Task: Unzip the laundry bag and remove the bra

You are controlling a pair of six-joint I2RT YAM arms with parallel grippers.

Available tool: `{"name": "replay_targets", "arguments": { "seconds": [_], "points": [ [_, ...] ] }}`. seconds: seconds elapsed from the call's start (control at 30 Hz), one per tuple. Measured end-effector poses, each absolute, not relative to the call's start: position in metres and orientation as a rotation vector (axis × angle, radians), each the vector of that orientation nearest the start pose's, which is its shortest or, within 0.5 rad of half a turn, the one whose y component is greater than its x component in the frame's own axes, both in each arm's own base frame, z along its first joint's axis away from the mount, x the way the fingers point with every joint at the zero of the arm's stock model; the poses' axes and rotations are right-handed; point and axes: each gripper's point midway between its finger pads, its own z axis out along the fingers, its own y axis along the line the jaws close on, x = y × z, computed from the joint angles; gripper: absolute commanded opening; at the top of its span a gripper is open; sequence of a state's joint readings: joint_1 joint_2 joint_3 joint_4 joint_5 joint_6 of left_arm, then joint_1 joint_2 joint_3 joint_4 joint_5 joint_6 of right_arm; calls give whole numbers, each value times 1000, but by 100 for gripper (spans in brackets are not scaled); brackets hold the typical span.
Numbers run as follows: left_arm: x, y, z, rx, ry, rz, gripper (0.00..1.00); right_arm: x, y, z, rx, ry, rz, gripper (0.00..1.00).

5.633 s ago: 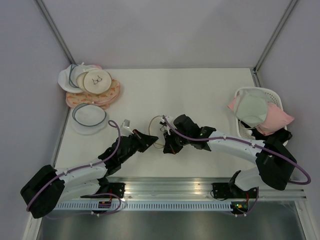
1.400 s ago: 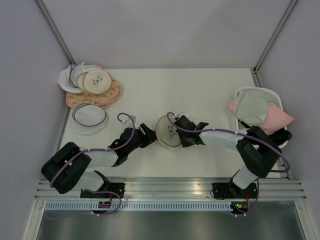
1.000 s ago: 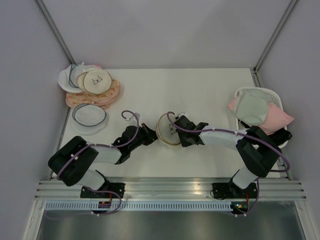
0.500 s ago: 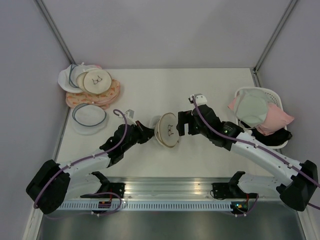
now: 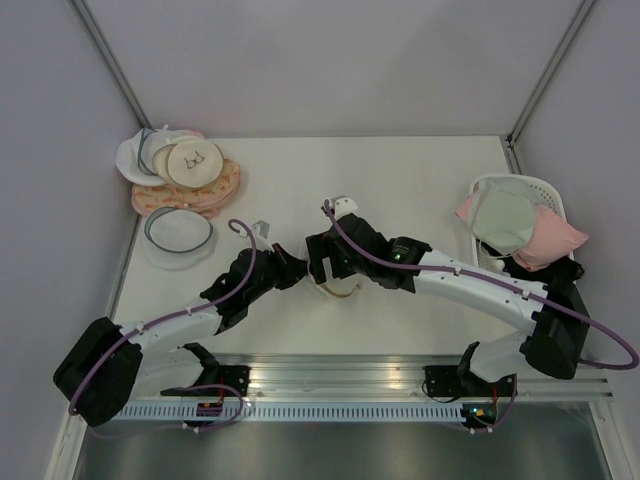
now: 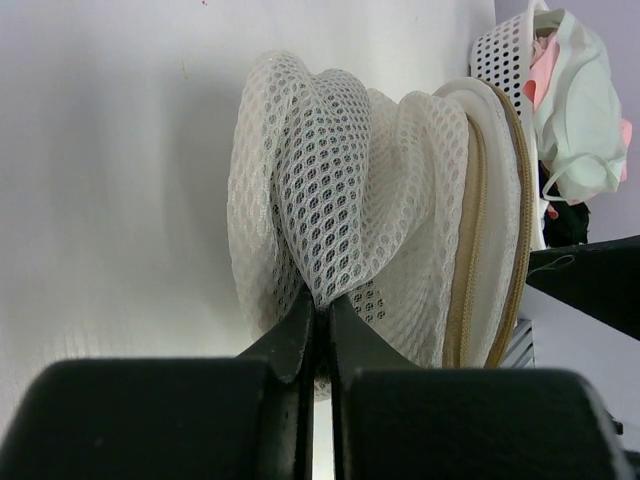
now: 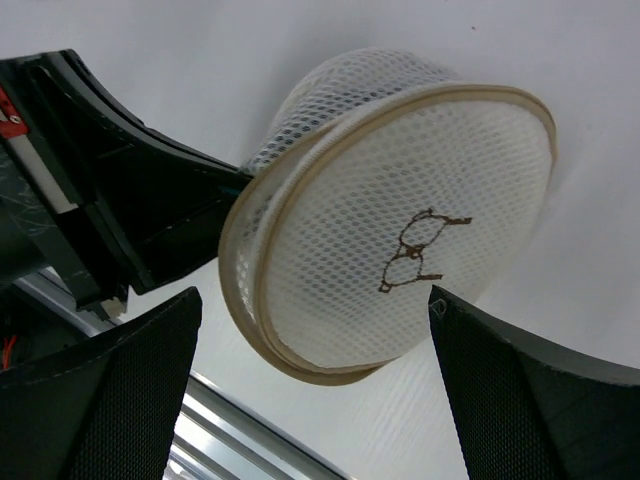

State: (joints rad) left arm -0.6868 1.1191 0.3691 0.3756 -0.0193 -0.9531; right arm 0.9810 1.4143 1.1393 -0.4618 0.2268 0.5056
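- Pinching a bunched fold of cream mesh on the back of the laundry bag (image 6: 350, 200) with my left gripper (image 6: 320, 310). The jaws are closed tight on it, with netting puckered up from the pinch.
- My right gripper (image 7: 312, 300) is spread wide and holds nothing. One finger sits at each lower corner of the right wrist view, with the bag's flat face ahead of them.
- The bag stands on edge at the middle of the table (image 5: 400, 180), between my two grippers. In the top view it is mostly hidden under my right wrist, and only a cream sliver of it shows.
- The bag's face is turned toward my right wrist camera, and the bra outline (image 7: 415, 250) is printed on it.
- The tan zipper rim (image 6: 470, 250) runs round the edge and looks closed along the stretch I can see.
- I cannot tell if the bag rests on the table or hangs just off it.
- The bra is not visible in any view, and through the mesh I cannot tell if it is inside.
- A white basket (image 5: 510, 185) sits at the right edge with a pale green garment (image 5: 505, 215) and a pink garment (image 5: 555, 235) in it.
- A pile of pouches (image 5: 185, 175) lies at the far left, and a flat white disc (image 5: 178, 230) with a grey-blue rim lies just in front of it.
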Motion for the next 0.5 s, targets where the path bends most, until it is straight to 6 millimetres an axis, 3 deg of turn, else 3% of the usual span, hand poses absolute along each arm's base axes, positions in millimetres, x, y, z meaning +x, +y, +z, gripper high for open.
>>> {"name": "replay_targets", "arguments": {
  "seconds": [0.13,0.27,0.37,0.5],
  "points": [
    [250,-245,115,-295,2078,-1037,2,240,332,177,-415,2288,507,98],
    [248,-244,115,-299,2076,-1041,2,256,339,170,-364,2303,407,98],
    [246,-242,117,-300,2067,-1045,2,263,325,149,-321,2342,254,98],
    [243,-237,124,-303,2043,-1051,2,263,286,133,-242,2367,68,98]
  ]
}}
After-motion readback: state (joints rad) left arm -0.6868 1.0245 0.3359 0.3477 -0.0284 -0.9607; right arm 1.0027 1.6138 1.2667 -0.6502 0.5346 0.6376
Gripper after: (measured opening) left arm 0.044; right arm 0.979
